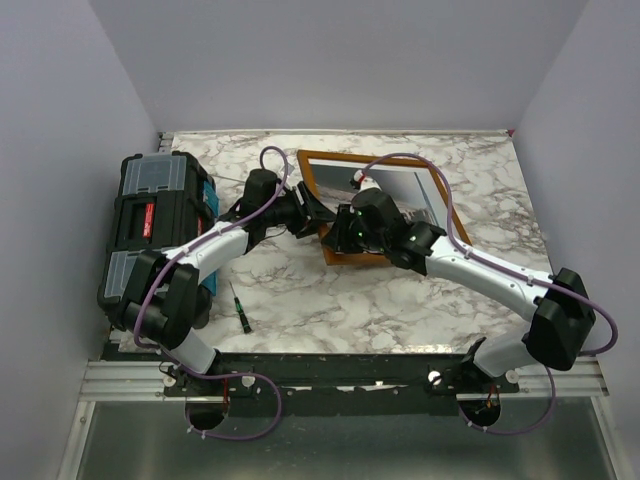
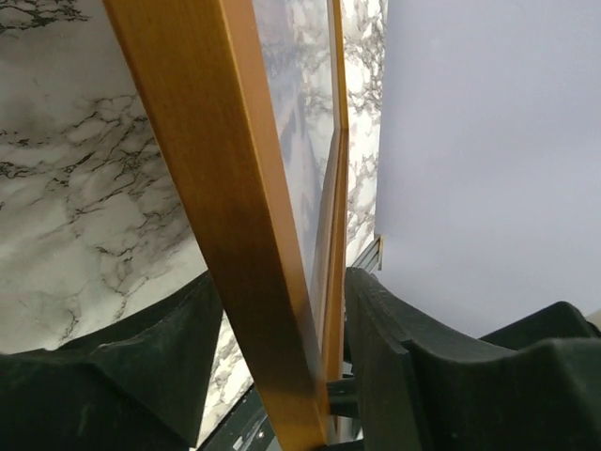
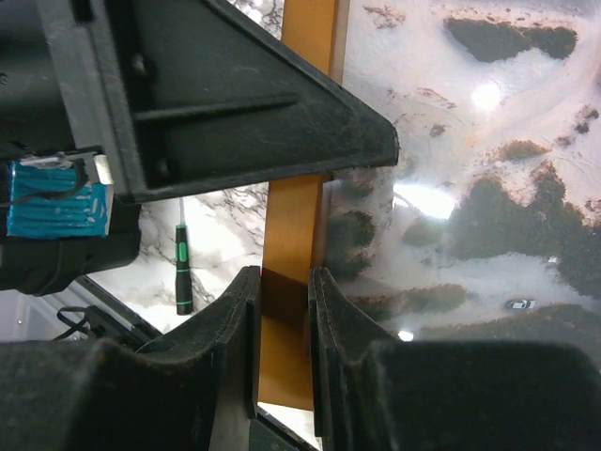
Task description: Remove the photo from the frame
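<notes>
The orange-brown frame sits tilted in the middle of the marble table. Inside it is the photo, a grey-white landscape with dark trees, which fills the right wrist view behind shiny glass. My right gripper is shut on the frame's near-left rail, with both pads pressed on the wood. My left gripper straddles the frame's edge at the same corner. Its jaws are open, and marble shows between the left finger and the wood. The right finger is close against the rail.
A black toolbox with teal latches stands at the table's left edge. A small green-handled screwdriver lies on the marble near the left arm and also appears in the right wrist view. Grey walls close in on three sides.
</notes>
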